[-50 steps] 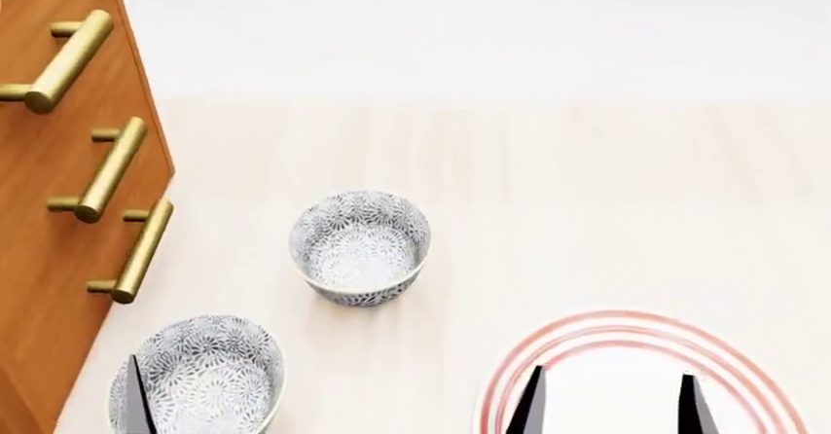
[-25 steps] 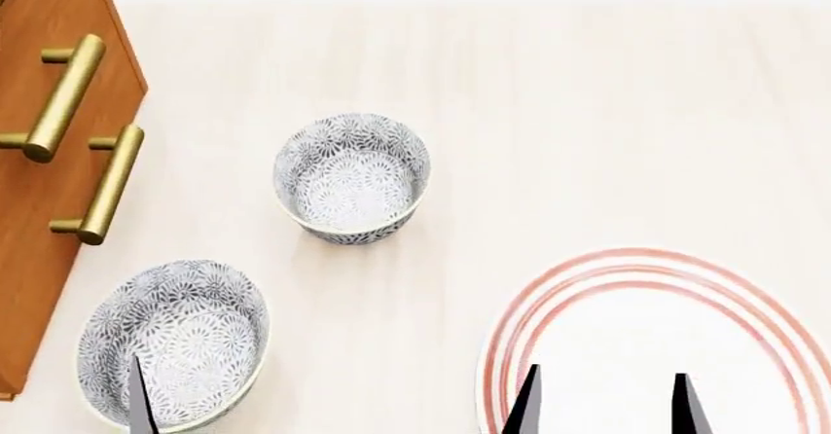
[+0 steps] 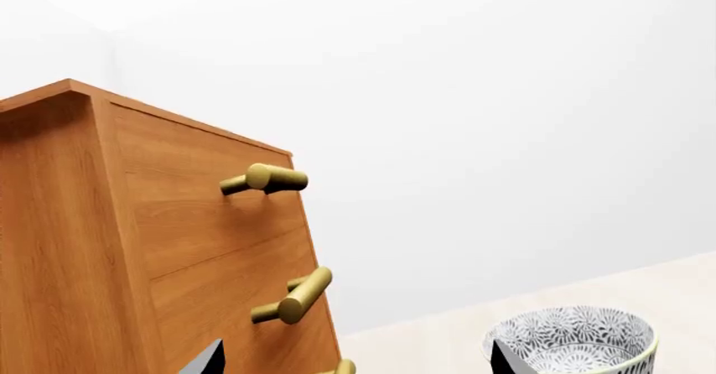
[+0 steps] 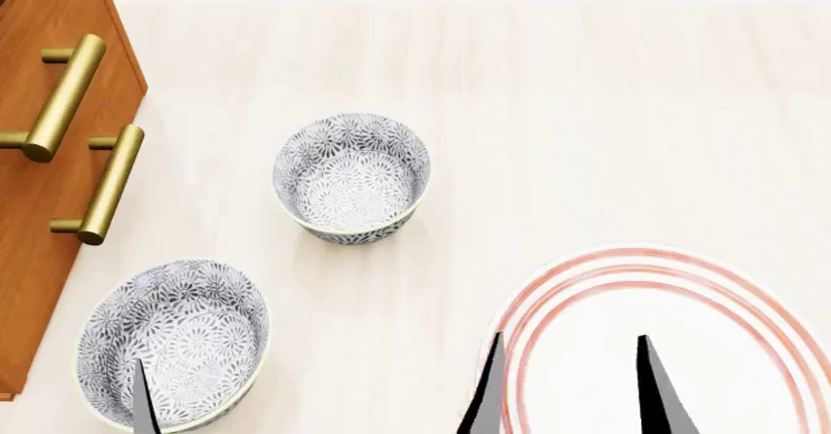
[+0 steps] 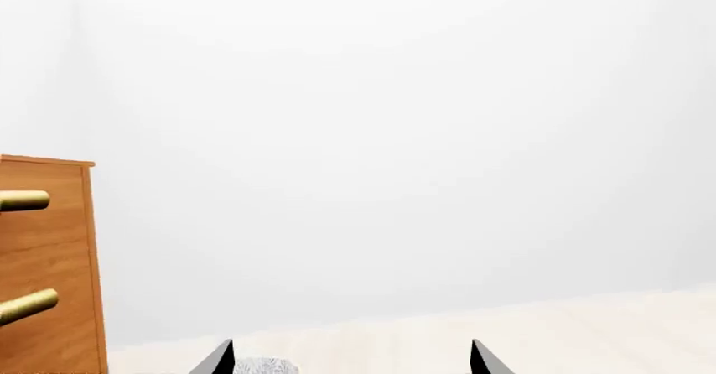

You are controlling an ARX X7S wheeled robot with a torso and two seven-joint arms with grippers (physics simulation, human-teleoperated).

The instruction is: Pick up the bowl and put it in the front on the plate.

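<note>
Two patterned grey-and-white bowls stand on the pale wooden surface. One bowl is farther out. The other bowl is nearer, close beside the cabinet. The red-ringed white plate lies at the near right. My right gripper hovers open over the plate's left part, holding nothing. Only one fingertip of my left gripper shows in the head view, over the nearer bowl. In the left wrist view the left gripper is open and empty, with a bowl ahead of one fingertip. The right gripper is also open in its wrist view.
A wooden drawer cabinet with brass bar handles stands along the left edge, close to the nearer bowl. A white wall closes off the far side. A sliver of a bowl shows low in the right wrist view.
The head view tilted down a second ago, bringing bowls and plate further into frame. Since half a second ago my right gripper's fingers have shifted left and slightly forward over the plate.
</note>
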